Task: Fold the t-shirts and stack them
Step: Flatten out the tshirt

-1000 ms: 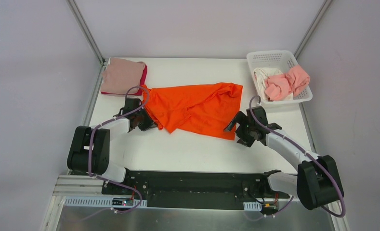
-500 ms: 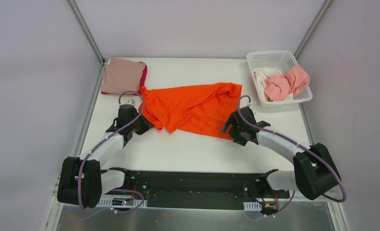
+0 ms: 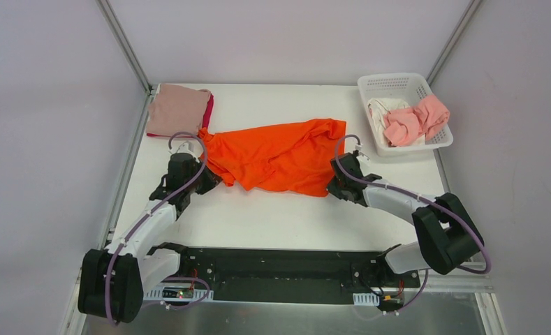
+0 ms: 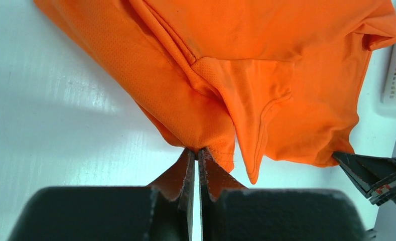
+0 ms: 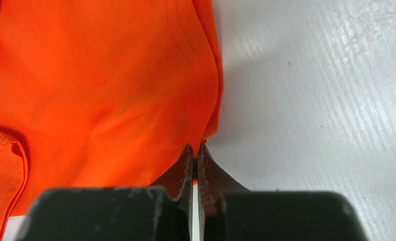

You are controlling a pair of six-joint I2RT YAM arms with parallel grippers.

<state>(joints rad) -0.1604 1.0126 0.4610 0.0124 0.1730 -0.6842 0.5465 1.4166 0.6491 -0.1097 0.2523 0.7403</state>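
A bright orange t-shirt (image 3: 276, 156) lies crumpled across the middle of the white table (image 3: 258, 216). My left gripper (image 3: 213, 178) is shut on its near left hem (image 4: 206, 143), pinching the cloth at the fingertips (image 4: 195, 150). My right gripper (image 3: 333, 187) is shut on the shirt's near right corner (image 5: 206, 133), with cloth caught between its tips (image 5: 194, 148). A folded dusty pink t-shirt (image 3: 177, 109) sits on a crimson one (image 3: 208, 110) at the back left. Salmon pink (image 3: 415, 118) and white (image 3: 380, 112) t-shirts lie in the basket.
The white lattice basket (image 3: 398, 84) stands at the back right corner. Metal frame posts (image 3: 126, 45) rise at the table's back corners. The black base rail (image 3: 279, 262) runs along the near edge.
The right gripper moved in to the shirt's near right corner and shut on it. The left arm rose a little, still holding the hem. The shirt's right side shifted slightly left.
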